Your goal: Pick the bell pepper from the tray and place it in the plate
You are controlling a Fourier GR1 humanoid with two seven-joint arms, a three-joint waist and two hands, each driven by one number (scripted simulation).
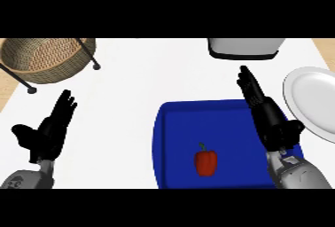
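Observation:
A red bell pepper (206,162) with a dark stem lies in the near middle of a blue tray (180,133). A white plate (314,102) sits just right of the tray at the view's right edge. My right hand (271,119) hovers over the tray's right side, fingers straight and pointing away, open and holding nothing; the pepper lies to its lower left, apart from it. My left hand (49,131) rests open at the left, fingers up, well clear of the tray.
A wicker basket (46,55) on a black wire stand sits at the back left. A white and dark appliance (245,48) stands at the back edge, behind the tray. The counter is white, with wood showing at both sides.

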